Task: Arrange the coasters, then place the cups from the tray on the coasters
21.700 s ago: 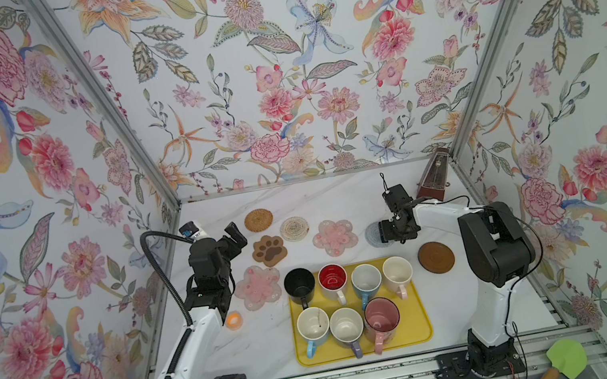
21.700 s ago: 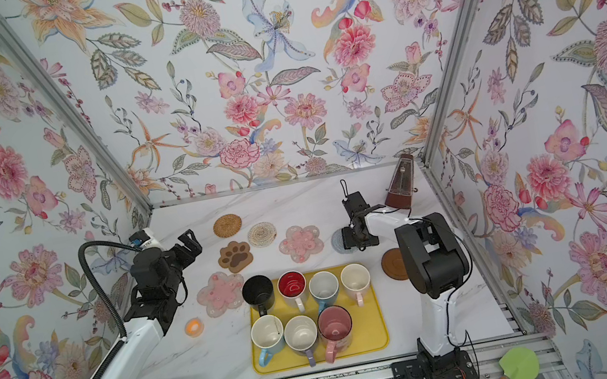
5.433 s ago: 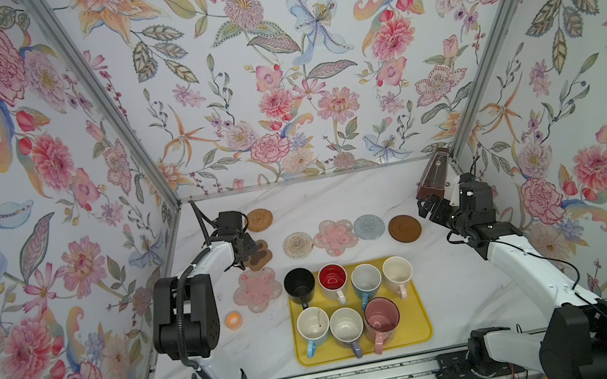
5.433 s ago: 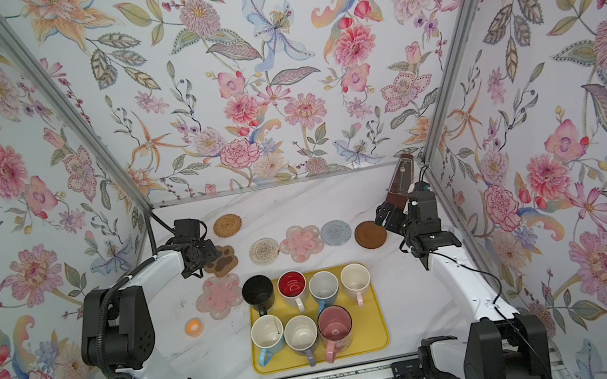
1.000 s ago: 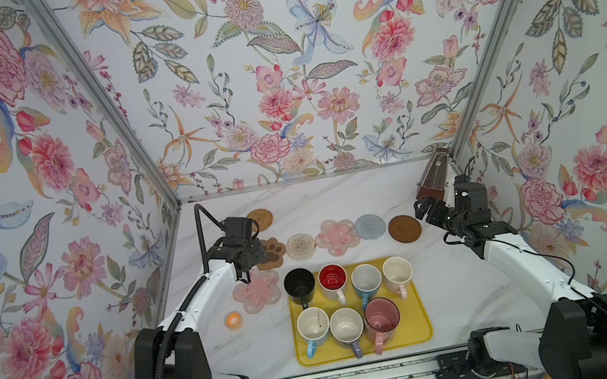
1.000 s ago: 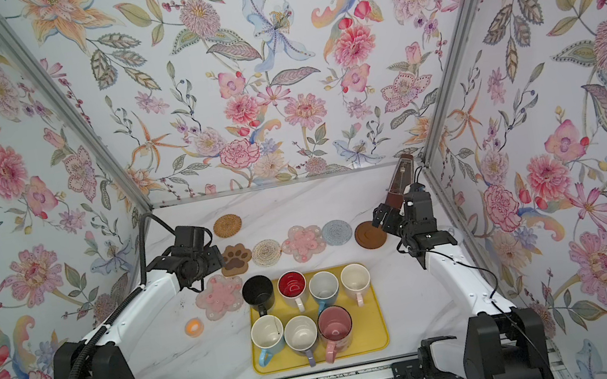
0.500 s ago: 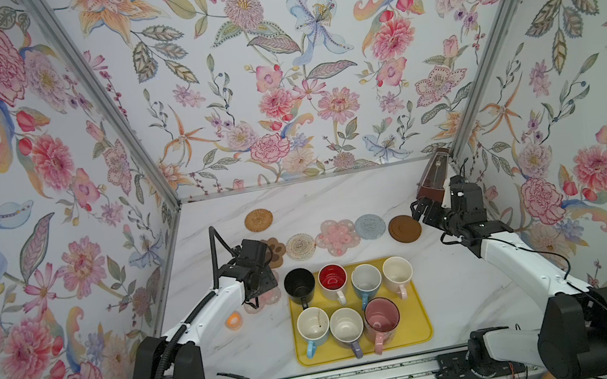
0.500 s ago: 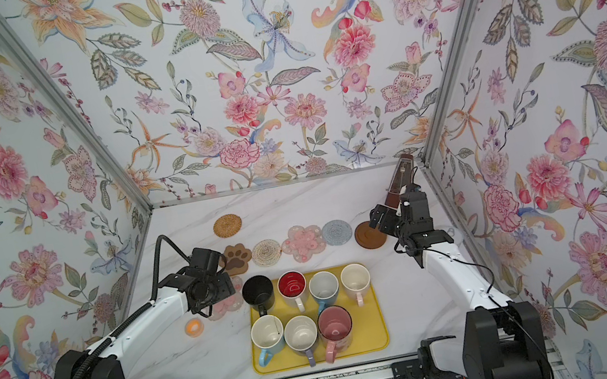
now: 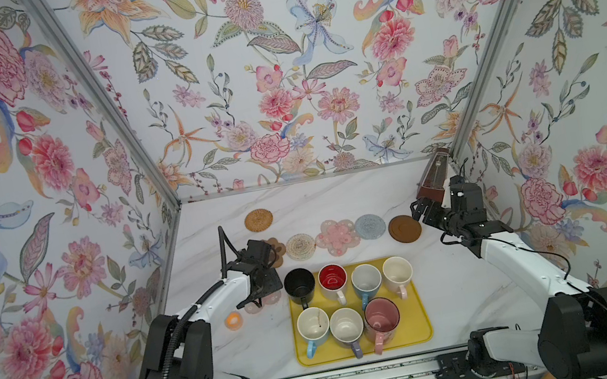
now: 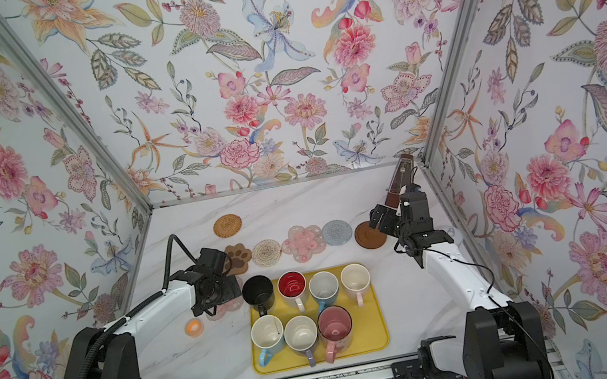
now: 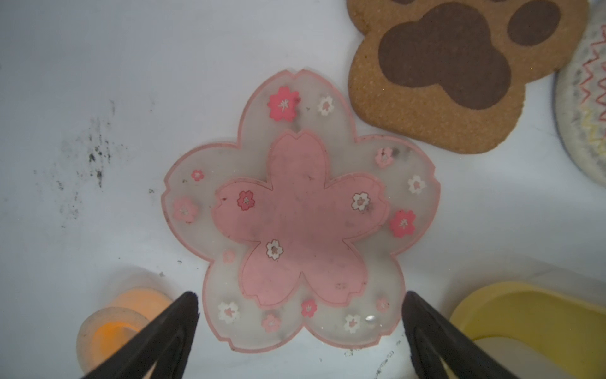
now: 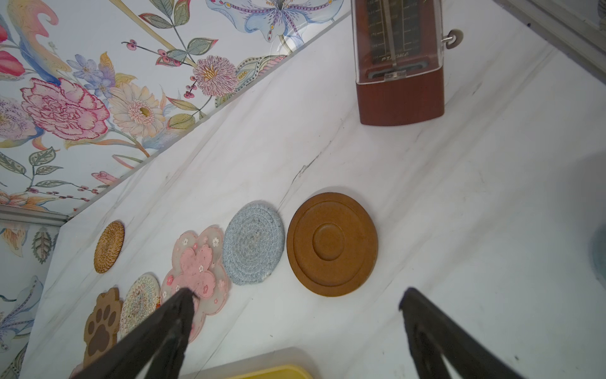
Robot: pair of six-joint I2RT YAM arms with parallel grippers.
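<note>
Got left pincer (image 11: 300, 302) spread wide, pinching nothing, hanging low over a pink flower coaster (image 11: 298, 213), with one black finger (image 11: 164, 334) on either side of its edge. Can't tell whether the tips touch the surface (image 11: 82, 82).

Seeing that coaster flat on the surface, just off the tray (image 9: 413, 319) at its 10 o'clock corner and at 9 o'clock of the black cup (image 9: 299, 284). Mostly hidden under the arm in both top views. Paw coaster (image 11: 436, 82) right beside it at 12 o'clock; can't tell if the edges touch. Orange ring (image 9: 233, 320) at its 8 o'clock.

Counting five coasters in a close 9-to-3 row at 12 o'clock of the tray: paw coaster, cream woven round (image 9: 300, 246), second pink flower (image 9: 337, 235), grey-blue round (image 9: 370, 226), dark brown disc (image 9: 404, 228). Tan woven round (image 9: 258, 220) sitting off the row, at 11 o'clock of the paw coaster.

Seeing all seven cups in the tray, none on a coaster: four along the 12 o'clock side, including the black cup and red-inside cup (image 9: 332, 277), and three along the 6 o'clock side, including the tall pink cup (image 9: 381, 314).

Got right pincer (image 12: 296, 295) spread too, empty, held above the surface at 3 o'clock of the dark brown disc, with the metronome (image 12: 400, 65) near at 12 o'clock.
</note>
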